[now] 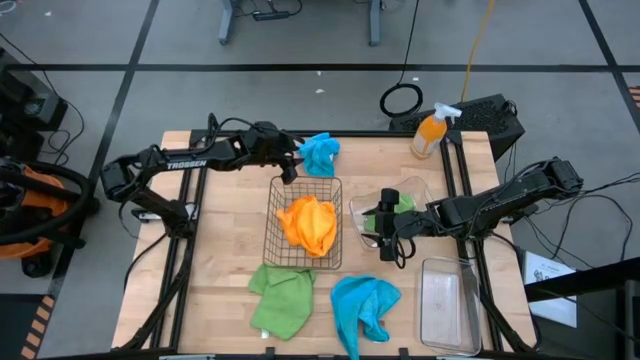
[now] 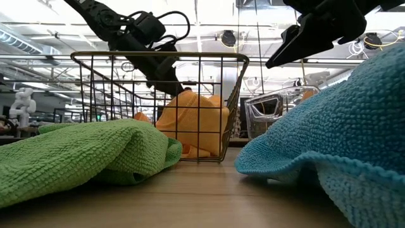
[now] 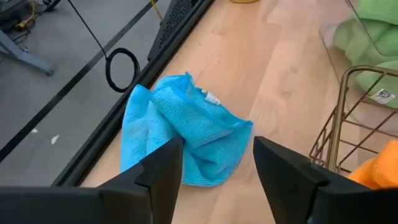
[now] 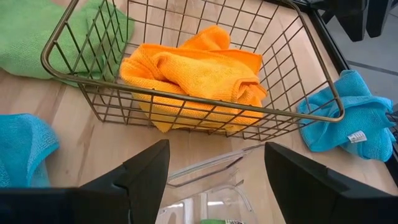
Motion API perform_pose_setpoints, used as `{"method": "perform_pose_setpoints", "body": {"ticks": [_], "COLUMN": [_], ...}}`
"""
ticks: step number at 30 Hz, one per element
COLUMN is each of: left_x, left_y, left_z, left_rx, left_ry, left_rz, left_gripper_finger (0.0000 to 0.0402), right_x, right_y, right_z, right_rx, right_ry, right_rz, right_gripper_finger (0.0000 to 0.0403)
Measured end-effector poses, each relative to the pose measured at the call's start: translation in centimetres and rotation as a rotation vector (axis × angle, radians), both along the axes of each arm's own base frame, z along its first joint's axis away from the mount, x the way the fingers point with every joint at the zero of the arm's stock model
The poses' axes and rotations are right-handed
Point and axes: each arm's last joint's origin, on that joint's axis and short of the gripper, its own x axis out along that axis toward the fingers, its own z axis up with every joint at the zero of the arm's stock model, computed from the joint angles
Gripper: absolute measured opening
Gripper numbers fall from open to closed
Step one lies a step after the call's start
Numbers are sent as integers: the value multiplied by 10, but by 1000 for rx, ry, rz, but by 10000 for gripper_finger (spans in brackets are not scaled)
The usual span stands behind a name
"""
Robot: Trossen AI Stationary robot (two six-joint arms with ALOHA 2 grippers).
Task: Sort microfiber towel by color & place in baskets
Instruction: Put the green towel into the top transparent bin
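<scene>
Orange towel (image 1: pixel 309 224) bunched inside the copper wire basket (image 1: pixel 277 250), mid worktop. Green towel (image 1: pixel 404 204) in the clear squarish tub (image 1: pixel 357 211), just right of the wire basket. Clear rectangular bin (image 1: pixel 446 300) at the front right corner. Loose on the worktop: blue towel (image 1: pixel 320 153) at the back edge behind the basket, second green towel (image 1: pixel 282 295) and second blue towel (image 1: pixel 362 305) along the front edge. Left gripper (image 1: pixel 290 160) beside the back blue towel, fingers (image 3: pixel 163 171) spread, nothing between them, cloth lying free beyond the tips. Right gripper (image 1: pixel 388 225) over the tub, fingers (image 4: pixel 149 165) parted, grasping nothing. Orange spray bottle (image 1: pixel 431 132) at the back right corner.
</scene>
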Motion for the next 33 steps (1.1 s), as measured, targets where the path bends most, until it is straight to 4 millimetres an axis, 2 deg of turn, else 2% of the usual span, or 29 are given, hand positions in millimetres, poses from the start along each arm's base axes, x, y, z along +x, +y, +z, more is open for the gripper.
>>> {"method": "perform_pose_setpoints", "body": {"ticks": [7, 14, 18, 24, 28, 33], "left_x": [-1, 1, 2, 2, -11, -31], "left_y": [5, 11, 18, 16, -1, -46], "left_z": [2, 7, -3, -10, 1, 24], "left_rx": [37, 61, 38, -15, -122, -197], "left_ry": [-5, -85, -62, -21, 22, 104], "left_rz": [112, 126, 140, 140, 66, -16], "left_gripper_finger": [204, 204, 203, 203, 203, 203], "right_x": [0, 0, 1, 1, -1, -4], "right_y": [0, 0, 0, 0, -1, -2], "right_z": [0, 1, 2, 1, -2, -6], "right_rx": [-6, -26, -28, -30, -27, -25], "right_ry": [2, -9, -24, -11, 16, 67], "right_rz": [4, -3, -7, -6, -12, -24], "right_gripper_finger": [254, 254, 254, 254, 254, 254]}}
